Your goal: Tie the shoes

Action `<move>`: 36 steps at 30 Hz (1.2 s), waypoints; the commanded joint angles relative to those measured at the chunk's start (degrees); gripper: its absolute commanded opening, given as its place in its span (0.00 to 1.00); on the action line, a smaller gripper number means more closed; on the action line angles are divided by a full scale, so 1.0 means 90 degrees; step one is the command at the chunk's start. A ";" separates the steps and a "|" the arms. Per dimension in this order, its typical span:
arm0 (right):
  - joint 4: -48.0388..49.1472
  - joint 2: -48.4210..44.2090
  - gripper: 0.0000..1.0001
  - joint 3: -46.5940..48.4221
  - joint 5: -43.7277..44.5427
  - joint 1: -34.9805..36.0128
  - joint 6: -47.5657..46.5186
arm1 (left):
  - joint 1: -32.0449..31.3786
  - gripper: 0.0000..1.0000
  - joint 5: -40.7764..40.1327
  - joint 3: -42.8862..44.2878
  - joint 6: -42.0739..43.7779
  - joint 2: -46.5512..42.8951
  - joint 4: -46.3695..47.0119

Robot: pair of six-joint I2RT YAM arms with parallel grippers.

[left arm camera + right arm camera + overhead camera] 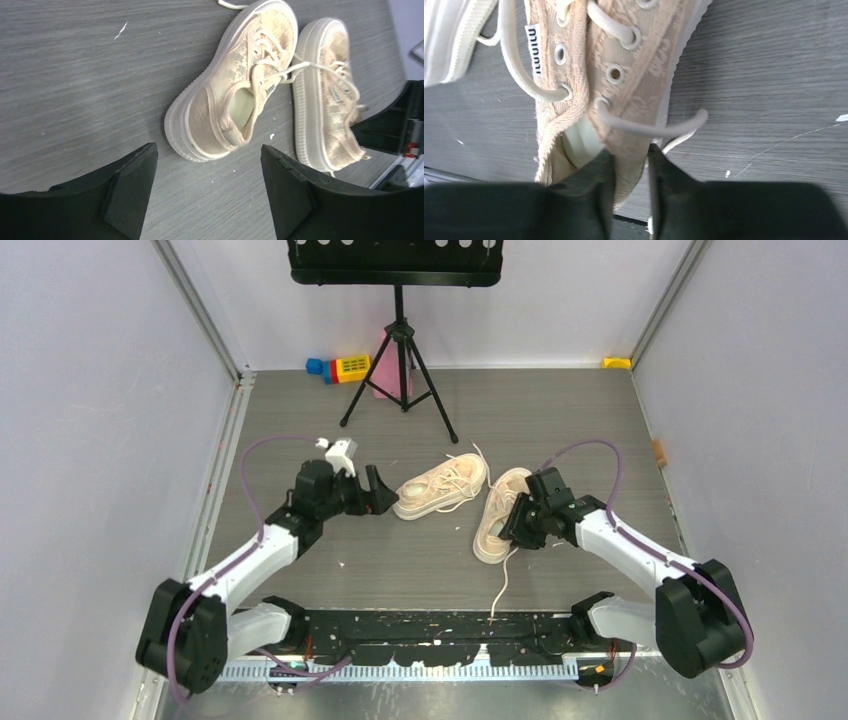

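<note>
At the near edge of the grey table (400, 560), one loose lace (500, 585) trails from the right-hand shoe (497, 515) toward the arm bases. The right gripper (510, 525) meets this shoe from its outer side; in the right wrist view its fingers (594, 180) are drawn narrow and pinch the lace-patterned side wall of the upper beside the heel opening, just below a slack lace loop (649, 129). The left gripper (385, 498) stands with its jaws wide, holding nothing, just short of the heel of the left-hand shoe (440, 487), not touching it. This shoe lies crosswise, heel toward the left gripper, toe toward the right. The right-hand shoe lies lengthwise, heel nearest the bases, its toe close beside the other's toe. Both laces are untied and their strands cross between the two shoes. Farther back stands a black tripod stand (400, 370), and coloured blocks (345, 367) lie at the far wall.
</note>
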 commanded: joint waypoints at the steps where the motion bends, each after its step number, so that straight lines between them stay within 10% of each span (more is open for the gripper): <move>1: -0.0241 -0.0111 0.04 0.0505 0.0461 0.0012 -0.0127 | -0.0210 0.74 -0.0124 0.1015 0.0677 0.0807 -0.0887; 19: -0.1043 -0.0886 0.00 0.0668 0.0575 0.0010 -0.0378 | -0.0888 0.65 -0.0517 0.3017 0.2001 0.2856 -0.2333; 22: -0.1236 -0.0945 0.00 0.0825 0.0877 0.0010 -0.0437 | -0.0900 0.46 -0.0449 0.3180 0.1952 0.3130 -0.2419; 25: -0.1517 -0.1084 0.00 0.1073 0.1272 0.0010 -0.0553 | -0.0901 0.01 -0.0249 0.3466 0.1916 0.3357 -0.2634; 36: -0.2621 -0.1198 0.00 0.2641 0.2850 -0.0007 -0.1076 | 0.0265 0.00 -0.1553 0.2867 0.0284 0.1579 -0.3315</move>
